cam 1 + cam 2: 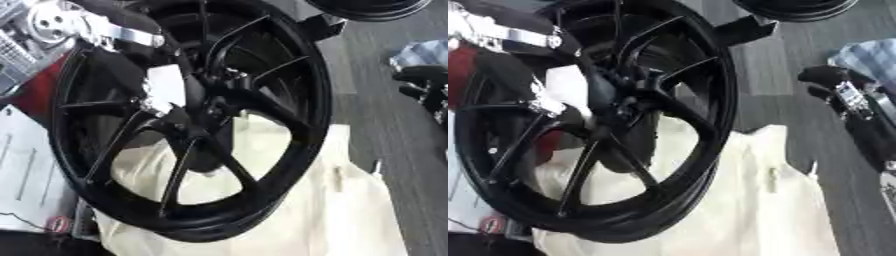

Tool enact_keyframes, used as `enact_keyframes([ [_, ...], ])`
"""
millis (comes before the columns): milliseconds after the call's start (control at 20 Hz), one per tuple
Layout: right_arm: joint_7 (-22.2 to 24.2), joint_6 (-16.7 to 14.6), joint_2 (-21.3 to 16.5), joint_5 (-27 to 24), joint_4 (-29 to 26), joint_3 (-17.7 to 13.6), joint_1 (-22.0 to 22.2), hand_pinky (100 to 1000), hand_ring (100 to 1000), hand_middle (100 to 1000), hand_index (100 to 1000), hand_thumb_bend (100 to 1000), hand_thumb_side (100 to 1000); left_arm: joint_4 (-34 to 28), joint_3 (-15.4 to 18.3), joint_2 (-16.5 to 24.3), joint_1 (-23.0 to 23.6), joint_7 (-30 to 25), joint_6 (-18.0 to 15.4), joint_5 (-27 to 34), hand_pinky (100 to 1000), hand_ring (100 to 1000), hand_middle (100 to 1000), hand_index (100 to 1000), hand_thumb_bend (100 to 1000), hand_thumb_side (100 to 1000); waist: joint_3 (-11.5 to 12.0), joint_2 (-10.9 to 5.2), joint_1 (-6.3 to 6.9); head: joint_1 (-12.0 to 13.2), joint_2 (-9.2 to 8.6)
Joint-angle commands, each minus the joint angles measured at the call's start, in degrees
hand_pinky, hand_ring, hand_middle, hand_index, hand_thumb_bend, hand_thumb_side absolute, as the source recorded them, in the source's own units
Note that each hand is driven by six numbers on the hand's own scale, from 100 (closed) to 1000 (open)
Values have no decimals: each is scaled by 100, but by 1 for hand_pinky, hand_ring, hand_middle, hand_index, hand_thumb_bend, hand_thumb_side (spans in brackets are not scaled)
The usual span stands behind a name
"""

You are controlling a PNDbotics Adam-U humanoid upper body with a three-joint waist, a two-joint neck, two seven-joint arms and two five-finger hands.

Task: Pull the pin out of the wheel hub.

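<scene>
- Far left: a white sheet of paper (pixel 22 165) lies flat under the wheel's edge, with something red (pixel 39 87) showing behind the rim; neither looks to be part of the job.
- The left arm, black with silver joints (pixel 105 27), comes in from the upper left and reaches across the face of the wheel toward its middle.
- The large glossy black spoked wheel (pixel 293 75) lies nearly flat, face up, so its hub faces up to the robot and can be reached.
- The left hand (pixel 592 92) sits right at the wheel hub (pixel 206 107), black on black. Its fingers seem bunched at the centre, but I cannot tell how far they are closed or whether they have hold of anything.
- The pin itself I cannot make out; judging by the task, it should be at the hub, under that hand.
- A cream-coloured cloth (pixel 350 210) spreads beneath the wheel, probably to cushion the rim.
- On the right, the right hand (pixel 842 90) hangs by the grey floor (pixel 385 130), well apart from the wheel and holding nothing, its fingers not clear enough to call.
</scene>
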Motion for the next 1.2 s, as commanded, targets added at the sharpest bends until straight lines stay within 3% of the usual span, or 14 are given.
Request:
enact_keyframes([
  [50, -13, 20, -81, -25, -114, -26, -36, 952, 950, 758, 787, 100, 793, 34, 30, 173, -30, -63, -4, -124, 894, 822, 747, 853, 542, 566, -4, -92, -14, -16, -89],
  [150, -17, 28, -75, -23, -114, -25, -36, 952, 950, 758, 787, 100, 794, 56, 52, 177, -12, -63, 6, -172, 881, 795, 714, 832, 477, 518, -1, -90, -15, -7, -96],
  [250, -20, 38, -68, -19, -114, -24, -34, 951, 950, 757, 787, 100, 796, 63, 102, 159, -21, -63, 88, -169, 873, 773, 683, 825, 403, 532, 4, -89, -16, 3, -97],
  [600, -23, 71, -48, 2, -114, -13, -28, 951, 950, 756, 786, 100, 797, -167, 206, 139, -86, -63, 217, 149, 886, 798, 727, 845, 429, 566, -8, -80, -19, 8, -122],
  [900, -36, 97, -40, 13, -114, -8, -36, 951, 950, 756, 786, 100, 798, -348, 321, 180, -125, -63, 297, 108, 870, 751, 639, 780, 374, 376, 7, -65, -9, 13, -131],
  [1200, -46, 101, -29, 16, -114, -12, -34, 951, 950, 755, 786, 100, 798, -397, 318, 200, -111, -63, 399, -85, 847, 698, 554, 706, 340, 275, 9, -59, -13, 17, -132],
])
